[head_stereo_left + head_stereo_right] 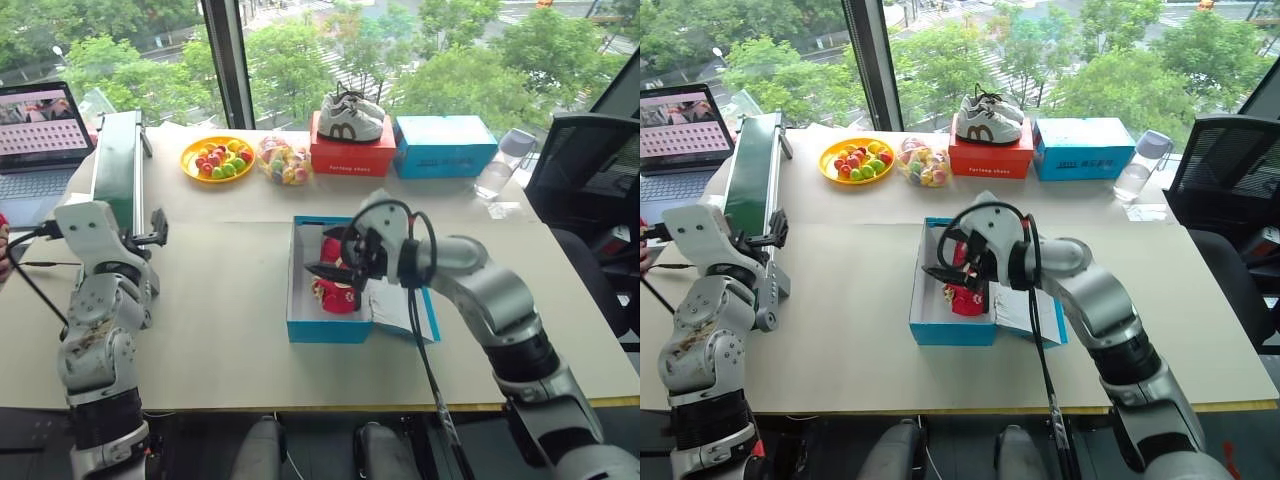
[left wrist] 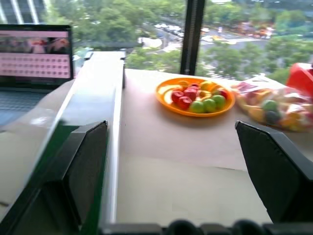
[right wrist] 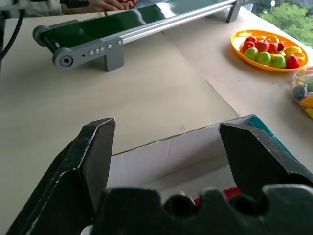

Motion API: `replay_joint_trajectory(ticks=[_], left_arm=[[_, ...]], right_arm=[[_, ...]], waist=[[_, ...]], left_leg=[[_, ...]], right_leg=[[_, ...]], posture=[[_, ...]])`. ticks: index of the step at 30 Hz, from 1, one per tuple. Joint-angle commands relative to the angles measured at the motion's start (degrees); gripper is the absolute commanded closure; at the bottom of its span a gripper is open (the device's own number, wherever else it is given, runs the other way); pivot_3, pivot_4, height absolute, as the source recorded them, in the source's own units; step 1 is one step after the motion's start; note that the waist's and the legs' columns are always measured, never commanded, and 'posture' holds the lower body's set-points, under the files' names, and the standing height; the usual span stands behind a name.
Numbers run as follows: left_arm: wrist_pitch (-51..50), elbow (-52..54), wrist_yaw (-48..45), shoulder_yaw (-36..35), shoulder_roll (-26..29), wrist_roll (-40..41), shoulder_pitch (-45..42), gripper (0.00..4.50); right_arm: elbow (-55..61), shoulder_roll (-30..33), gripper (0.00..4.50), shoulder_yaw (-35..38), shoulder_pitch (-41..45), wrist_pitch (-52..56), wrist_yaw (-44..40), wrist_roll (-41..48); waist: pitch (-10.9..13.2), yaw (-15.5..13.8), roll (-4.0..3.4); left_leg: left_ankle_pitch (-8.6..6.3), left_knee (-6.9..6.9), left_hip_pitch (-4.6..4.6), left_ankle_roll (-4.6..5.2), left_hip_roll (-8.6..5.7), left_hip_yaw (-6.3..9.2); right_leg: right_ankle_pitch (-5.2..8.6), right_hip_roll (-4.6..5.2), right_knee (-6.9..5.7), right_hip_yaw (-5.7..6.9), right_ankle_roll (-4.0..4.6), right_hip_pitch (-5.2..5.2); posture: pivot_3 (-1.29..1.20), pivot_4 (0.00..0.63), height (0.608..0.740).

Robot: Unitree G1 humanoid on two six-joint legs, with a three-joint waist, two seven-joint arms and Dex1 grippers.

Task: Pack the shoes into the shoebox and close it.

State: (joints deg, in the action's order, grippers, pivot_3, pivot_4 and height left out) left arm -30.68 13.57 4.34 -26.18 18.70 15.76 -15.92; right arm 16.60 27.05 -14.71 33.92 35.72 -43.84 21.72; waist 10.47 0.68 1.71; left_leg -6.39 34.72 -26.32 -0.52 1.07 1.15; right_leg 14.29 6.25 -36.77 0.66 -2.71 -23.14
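The blue shoebox (image 1: 325, 328) stands open at the middle of the table, its lid (image 1: 422, 318) folded out flat on the right side. The red shoes (image 1: 335, 292) lie inside against the white lining. My right gripper (image 1: 325, 252) hovers just over the box's left half, above the shoes, pointing left; its fingers (image 3: 95, 147) are open with nothing between them, and the box's white inner wall (image 3: 161, 154) shows beyond. My left gripper (image 1: 152, 232) is held far to the left beside the conveyor, open and empty, its fingers (image 2: 274, 171) wide apart.
A green conveyor belt (image 1: 118, 165) and a laptop (image 1: 35, 130) stand at the left. Along the back are an orange fruit plate (image 1: 218, 158), a bag of fruit (image 1: 283, 160), white sneakers (image 1: 350, 118) on a red box (image 1: 352, 157), a blue box (image 1: 445, 147) and a bottle (image 1: 500, 172).
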Motion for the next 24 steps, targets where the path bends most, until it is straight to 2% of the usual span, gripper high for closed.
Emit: replay_joint_trajectory(ticks=[1, 3, 4, 6, 13, 18, 24], left_arm=[[-0.84, -0.03, 1.37, -0.50, 0.49, -1.49, 0.76, 0.00], [-1.34, -0.79, 1.59, -1.19, 0.26, -0.62, 0.65, 0.00], [-1.67, -1.21, 1.56, -1.28, 0.43, -0.44, 0.60, 0.00], [-1.61, -1.87, 1.62, -1.51, 0.60, -0.39, 0.32, 0.00], [-1.32, -4.83, 0.42, -1.09, 1.62, -0.28, -1.16, 0.00], [-1.12, -7.13, 0.24, -0.31, 2.14, -0.89, -2.36, 0.00], [-0.55, -8.92, -0.63, 0.64, 2.72, -1.02, -3.60, 0.00]], right_arm=[[3.17, -1.53, 0.48, 3.30, -1.50, -1.56, 0.69, 1.94], [3.12, -1.28, 0.48, 2.51, -3.05, -2.28, 0.92, 0.50], [2.93, -1.37, 0.23, 2.39, -3.55, -2.05, 1.21, 0.29], [3.53, -1.42, 0.23, 2.42, -4.82, -0.22, 0.28, 2.21], [4.19, -1.60, 0.23, 1.12, -6.12, -1.98, -0.01, 0.70], [2.52, -3.73, 0.23, 2.60, -5.11, -5.41, 4.95, -2.96], [2.10, -3.90, 0.23, 2.04, -5.12, -3.31, 5.58, -3.49]], waist=[[0.01, -0.07, 0.03], [0.00, -0.24, 0.09], [-0.01, -0.33, 0.11], [-0.01, -0.41, 0.12], [-0.01, -0.62, 0.13], [-0.01, -0.70, 0.13], [-0.02, -0.72, 0.14]], left_leg=[[0.00, 0.01, 0.00, 0.00, 0.00, 0.00], [-0.02, 0.02, 0.00, -0.05, 0.00, 0.01], [-0.08, 0.03, 0.00, -0.14, 0.01, 0.01], [-0.23, 0.05, 0.00, -0.39, 0.01, 0.01], [-0.20, 0.03, 0.00, -0.34, 0.01, 0.00], [-0.20, 0.03, 0.00, -0.35, 0.01, -0.01], [-0.17, 0.03, 0.00, -0.30, 0.00, -0.01]], right_leg=[[0.00, 0.00, -0.01, 0.01, 0.01, 0.00], [0.00, 0.00, -0.01, 0.03, 0.00, -0.01], [0.00, 0.00, 0.00, 0.04, 0.00, 0.01], [0.00, 0.00, 0.03, 0.04, 0.00, 0.00], [-0.02, 0.00, 0.02, 0.03, 0.05, -0.01], [-0.01, 0.00, 0.01, 0.04, 0.04, -0.02], [-0.02, 0.00, 0.01, 0.04, 0.05, 0.00]], posture=[[0.00, 0.150, 0.737], [0.00, 0.150, 0.737], [0.00, 0.150, 0.737], [0.00, 0.150, 0.737], [0.00, 0.150, 0.737], [0.00, 0.150, 0.737], [0.00, 0.150, 0.737]])
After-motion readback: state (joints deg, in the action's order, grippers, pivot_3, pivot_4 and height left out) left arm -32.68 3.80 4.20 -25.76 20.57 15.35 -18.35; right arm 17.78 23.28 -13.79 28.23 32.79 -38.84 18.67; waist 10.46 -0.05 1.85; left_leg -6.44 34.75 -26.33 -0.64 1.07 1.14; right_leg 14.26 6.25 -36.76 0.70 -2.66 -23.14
